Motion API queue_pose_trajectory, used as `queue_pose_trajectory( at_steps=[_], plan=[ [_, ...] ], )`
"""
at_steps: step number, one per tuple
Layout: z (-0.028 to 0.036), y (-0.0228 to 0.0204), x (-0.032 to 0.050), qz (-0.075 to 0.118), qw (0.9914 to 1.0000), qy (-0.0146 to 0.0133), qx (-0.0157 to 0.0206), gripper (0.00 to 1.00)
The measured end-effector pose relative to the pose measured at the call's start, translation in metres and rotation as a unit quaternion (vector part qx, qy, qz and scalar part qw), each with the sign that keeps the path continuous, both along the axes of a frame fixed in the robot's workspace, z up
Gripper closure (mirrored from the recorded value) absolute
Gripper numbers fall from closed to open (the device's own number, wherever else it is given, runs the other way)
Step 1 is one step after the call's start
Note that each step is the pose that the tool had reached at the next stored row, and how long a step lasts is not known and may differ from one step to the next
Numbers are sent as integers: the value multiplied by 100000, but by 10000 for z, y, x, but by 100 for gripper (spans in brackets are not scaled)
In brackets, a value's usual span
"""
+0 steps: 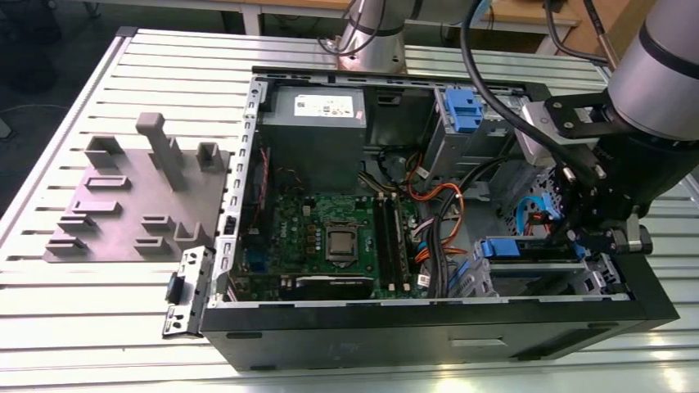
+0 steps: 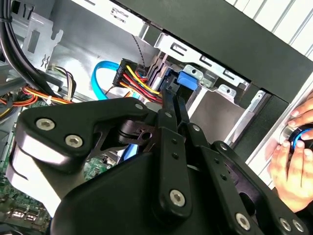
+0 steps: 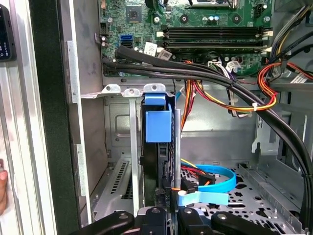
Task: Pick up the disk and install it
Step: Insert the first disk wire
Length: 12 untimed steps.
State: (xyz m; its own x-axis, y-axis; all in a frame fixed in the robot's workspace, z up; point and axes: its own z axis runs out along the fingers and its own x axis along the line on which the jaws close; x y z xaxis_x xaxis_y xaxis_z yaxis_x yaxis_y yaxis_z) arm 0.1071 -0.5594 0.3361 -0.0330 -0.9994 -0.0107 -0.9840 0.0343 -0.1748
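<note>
We find the disk (image 3: 157, 147) standing on edge inside the drive cage (image 3: 120, 147) at the case's (image 1: 437, 332) front corner, its blue carrier tab (image 1: 500, 248) facing the motherboard (image 1: 327, 237). Its long axis runs down into the bay. The gripper (image 2: 172, 100) reaches into that bay, fingers (image 2: 168, 115) drawn close together against the disk's rear edge beside the power plug (image 2: 139, 78); whether they pinch it, we cannot tell. A hand (image 2: 293, 156) rests outside the case.

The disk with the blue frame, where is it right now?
The disk stands on edge in the metal drive bay inside the computer case, near its front corner at the exterior view's right, just ahead of the gripper.
</note>
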Motion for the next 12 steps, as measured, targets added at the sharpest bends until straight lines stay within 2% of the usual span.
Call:
queue_pose_trajectory(
  at_steps=[3,9,12],
  plan=[
    [-5,0,0,-63,100000,0,111,84],
    [-15,0,-11,-70,99997,-89,782,84],
    [-17,0,-11,-60,99996,-198,822,84]
  ],
)
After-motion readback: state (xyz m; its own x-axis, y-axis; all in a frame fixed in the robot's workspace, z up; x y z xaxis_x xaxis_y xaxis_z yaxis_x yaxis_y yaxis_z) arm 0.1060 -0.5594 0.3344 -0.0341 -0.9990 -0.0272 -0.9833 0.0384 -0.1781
